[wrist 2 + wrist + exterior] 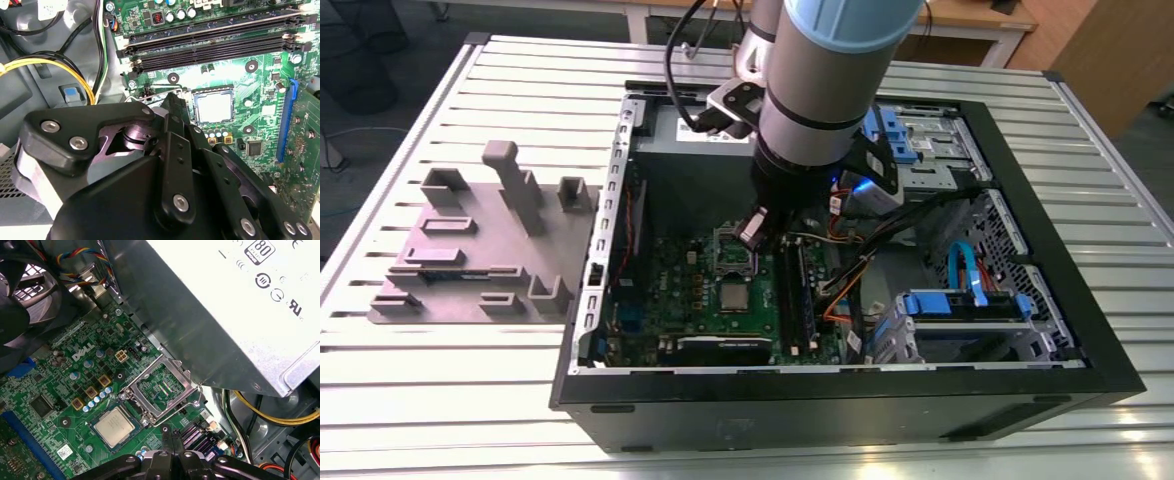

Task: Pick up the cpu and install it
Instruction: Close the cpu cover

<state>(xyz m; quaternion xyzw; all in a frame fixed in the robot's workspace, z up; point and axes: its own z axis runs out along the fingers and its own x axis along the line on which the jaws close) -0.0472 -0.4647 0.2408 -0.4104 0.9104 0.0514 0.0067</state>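
On the exterior view's left, a grey tray (467, 250) of upright plastic blocks stands on the slatted desk (427, 390), well apart from the work. To its right lies the open computer case (854, 400), and the arm reaches down into it, with the hand (757, 232) just above the green board (700, 300).

The cpu (736, 296) already sits in its socket on that board, near the hand but apart from it, so I judge the placing done and the step in hand to be the closing-up. In the first wrist view the metal socket frame (161, 390) stands swung open just beside the cpu (114, 426). Finishing calls for that frame to come down flat over the chip without shifting it.

The hand is fully shut; I see nothing in it.

The cpu (214, 107) is a small flat square with a pale, dull-silver metal top, lying level and square in its socket.
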